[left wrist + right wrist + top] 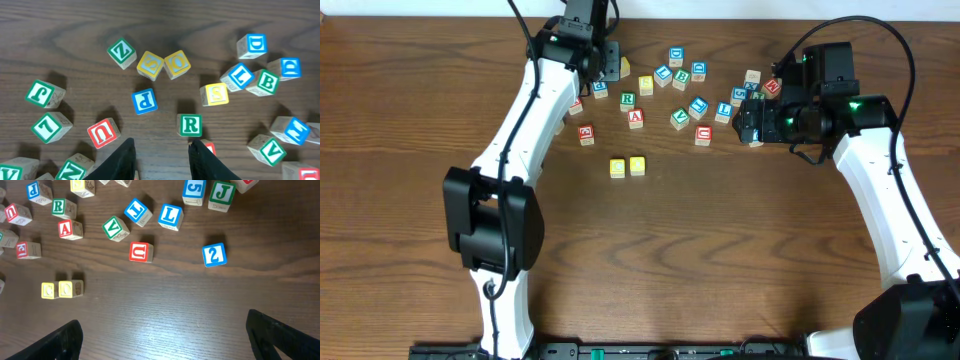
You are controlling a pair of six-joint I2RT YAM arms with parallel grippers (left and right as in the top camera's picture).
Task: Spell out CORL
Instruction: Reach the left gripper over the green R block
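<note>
Just ahead of the half-parted, seemingly empty jaws of the left gripper [161, 159], off toward one side: green R [190, 125], best centred before closing; right gripper [165, 330] splayed wide.

Near the middle of the desk [740, 260], two yellow cubes [618, 168] side by side with a small gap between. At 12 o'clock from them, green R cube [628, 99] with red A cube [636, 117] just beside it. Toward 2 o'clock, blue L cube [724, 109], next to the dark end of the right arm [880, 200]. Left arm [535, 100] reaching toward 11 o'clock.
</note>
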